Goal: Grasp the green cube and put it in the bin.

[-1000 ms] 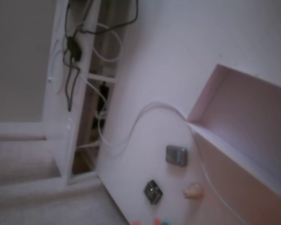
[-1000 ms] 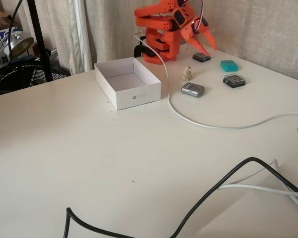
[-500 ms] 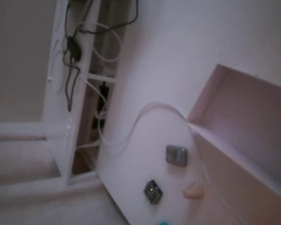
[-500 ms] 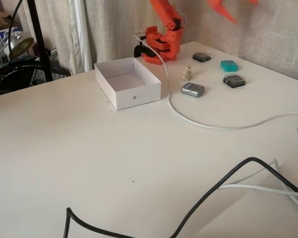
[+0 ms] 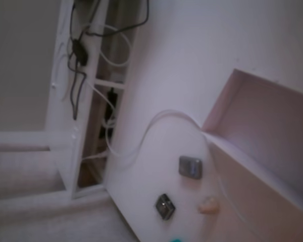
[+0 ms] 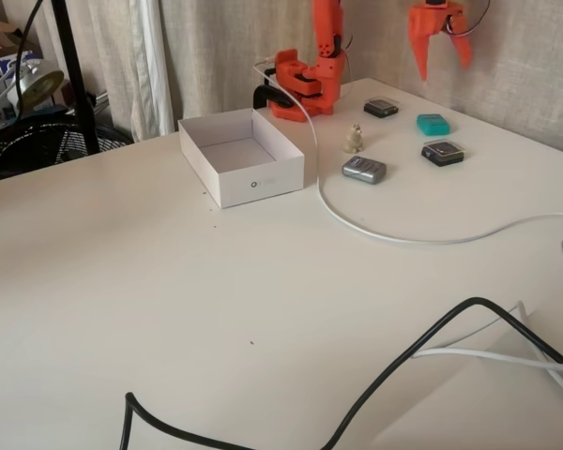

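- A black cable [image 6: 432,347] and a white cable [image 6: 403,234] lie across the near part of the table [image 6: 169,309], well apart from the work.
- The bin [image 6: 241,155] sits open and empty left of the blocks; in the other fixed view its wall [image 5: 257,126] fills the right side.
- Beyond the white cable lies a grey block [image 6: 364,169], with a small beige figure [image 6: 355,139] just behind it and a dark square block [image 6: 443,152] to the right.
- The green cube [image 6: 433,123] rests on the table behind the dark block, near another dark block [image 6: 381,108]; in the tilted fixed view only a sliver of it [image 5: 177,240] shows at the bottom edge.
- The gripper [image 6: 438,58] hangs high above the green cube, fingers pointing down, jaws parted a modest way and holding nothing.
- My reading: the reach step is in hand and the grasp is not begun.
- The next move calls for a straight descent onto the cube with the jaws spread either side of it, staying clear of the dark blocks close by.
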